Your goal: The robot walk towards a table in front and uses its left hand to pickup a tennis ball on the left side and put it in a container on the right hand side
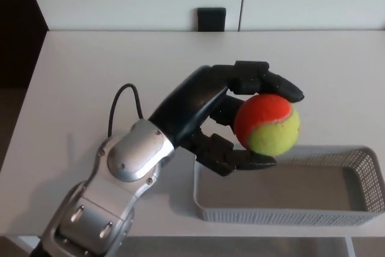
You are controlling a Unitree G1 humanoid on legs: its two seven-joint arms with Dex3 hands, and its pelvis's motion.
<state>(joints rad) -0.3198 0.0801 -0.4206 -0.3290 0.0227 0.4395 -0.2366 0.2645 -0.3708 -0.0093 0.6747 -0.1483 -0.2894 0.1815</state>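
an orange-and-yellow tennis ball rides in the left hand, pinched between fingers above and thumb below, just over the near-left corner of the grey mesh container. carrying step; next, likely shift rightward over the basin and release. forearm angles up from lower left.

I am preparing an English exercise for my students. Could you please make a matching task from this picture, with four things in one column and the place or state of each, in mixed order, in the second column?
Things
1. tennis ball
2. container
3. cable
4. black block

Place or state
A. at the far edge of the table
B. held in the fingers of the left hand
C. empty, at the near right of the table
D. looped up beside the left wrist

Pairs: 1-B, 2-C, 3-D, 4-A
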